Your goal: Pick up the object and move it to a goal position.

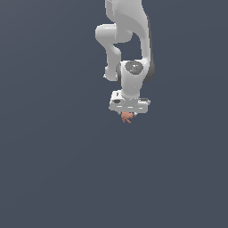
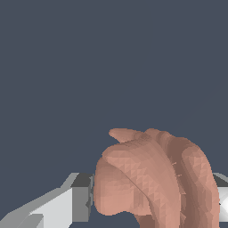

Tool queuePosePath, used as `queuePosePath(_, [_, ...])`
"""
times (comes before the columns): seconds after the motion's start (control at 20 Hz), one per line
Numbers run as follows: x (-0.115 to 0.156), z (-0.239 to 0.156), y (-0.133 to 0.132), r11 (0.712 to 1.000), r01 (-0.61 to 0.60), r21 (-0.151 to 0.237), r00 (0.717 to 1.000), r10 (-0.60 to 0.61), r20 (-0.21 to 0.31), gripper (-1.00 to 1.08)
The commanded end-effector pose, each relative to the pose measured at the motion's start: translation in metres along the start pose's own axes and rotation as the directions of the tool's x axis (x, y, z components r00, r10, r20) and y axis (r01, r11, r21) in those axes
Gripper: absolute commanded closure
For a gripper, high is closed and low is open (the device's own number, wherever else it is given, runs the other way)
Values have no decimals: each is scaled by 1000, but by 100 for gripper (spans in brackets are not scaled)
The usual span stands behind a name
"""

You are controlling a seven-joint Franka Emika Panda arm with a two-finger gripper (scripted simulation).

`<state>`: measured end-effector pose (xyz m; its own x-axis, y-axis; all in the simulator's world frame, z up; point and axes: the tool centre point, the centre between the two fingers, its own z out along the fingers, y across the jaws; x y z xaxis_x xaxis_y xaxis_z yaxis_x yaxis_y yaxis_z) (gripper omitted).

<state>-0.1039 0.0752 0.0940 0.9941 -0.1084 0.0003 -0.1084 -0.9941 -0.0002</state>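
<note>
fingers: in the wrist view one finger (image 2: 67, 202) shows as a pale grey-and-white block with a dark pad hard against the lump's flank, and the edge of the other (image 2: 220, 196) shows at the lump's far side. they look closed in narrow on it, each touching a side – i judge this a grip, not a hover.
arm: white panda arm (image 1: 127, 40) comes down from the top of the exterior view, its wrist bent so the hand points downward.
gripper: gripper (image 1: 128, 112) sits at the arm's lower end, the broad white hand body above and the fingertips mostly hidden behind it.
object: object (image 1: 127, 117), a tiny salmon-orange lump with stubby lobes, pokes out just under the hand in the exterior view. in the wrist view it (image 2: 153, 178) fills the gap between the fingers, ridged lobes running roughly along the fingers' length and bulging past them.
key relation: the lump lies between the fingers, not off to either side – so the coming move turns on carrying, not on reaching.
surroundings: flat dark slate ground (image 1: 53, 178) all round. whether the lump is lifted clear of it i cannot tell.
goal: no marker shows in either view.
</note>
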Motion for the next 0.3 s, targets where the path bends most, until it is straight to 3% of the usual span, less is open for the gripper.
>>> queuePosePath(0.0, [-6, -4, 0, 1000, 0, 0, 1000, 0, 0, 108])
queuePosePath(0.25, [-10, -8, -1, 1000, 0, 0, 1000, 0, 0, 108])
